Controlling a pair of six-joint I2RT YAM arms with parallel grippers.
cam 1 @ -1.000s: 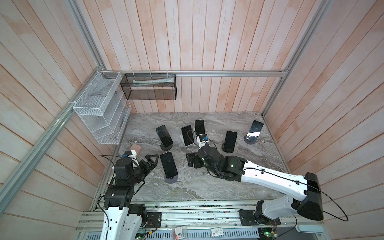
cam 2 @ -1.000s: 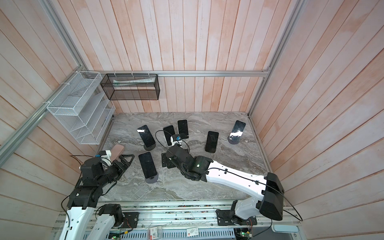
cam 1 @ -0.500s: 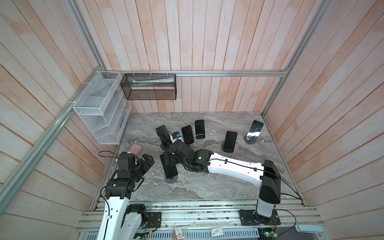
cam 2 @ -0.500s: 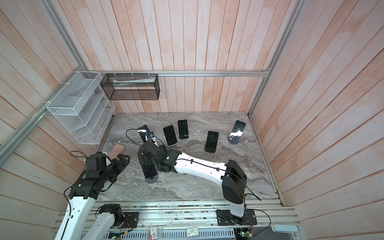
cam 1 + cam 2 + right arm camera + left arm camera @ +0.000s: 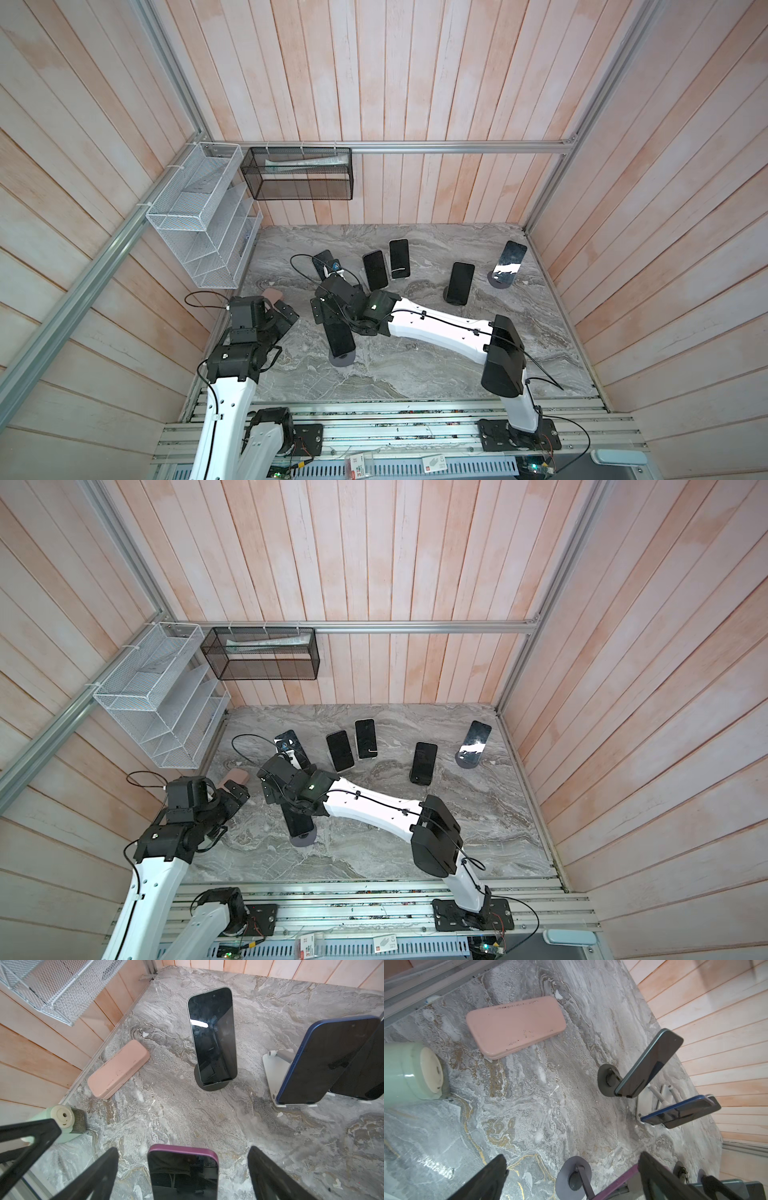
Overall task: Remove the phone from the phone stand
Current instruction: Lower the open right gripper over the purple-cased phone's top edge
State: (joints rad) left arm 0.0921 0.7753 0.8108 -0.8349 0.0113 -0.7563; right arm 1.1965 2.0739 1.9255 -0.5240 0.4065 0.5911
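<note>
Since the right arm [image 5: 440, 330] has been swung within the last second from the centre cluster to left of centre in both top views, the right gripper [image 5: 182, 1150] is now parked over the purple-edged phone [image 5: 184, 1176]. Its fingers [image 5: 268, 1174] are spread wide, one on either side of the phone's top end. A gap is seen on each side, so nothing is clamped yet. The left arm [image 5: 230, 374] has been pulled in slightly at lower left. The left gripper [image 5: 572, 1157] is also held wide apart and empty, near the phone but clear of it in both top views.

The phone is still seated on its stand [image 5: 343, 360], which has a round grey base, left of centre in the lower half of the table, with the screen tilted back. Judged: approach done, grasp next. The fingers are to be lowered and closed on the long edges, then the phone lifted out of the cradle. Risk: the light stand may be dragged up or tipped if the lip is caught.

Room: pale wood-plank walls [image 5: 415, 83] on three sides, framed with aluminium rails [image 5: 415, 146]. Table [image 5: 415, 374]: flat grey marble-look top, glossy in patches. A white wire rack [image 5: 199, 208] is mounted upper left, with a black mesh basket [image 5: 297, 174] beside it on the back wall. Five other phones [image 5: 459, 282] are propped on stands across the back half. A pink case [image 5: 118, 1069] is laid flat by the left wall, with a pale green container [image 5: 62, 1124] near it.
</note>
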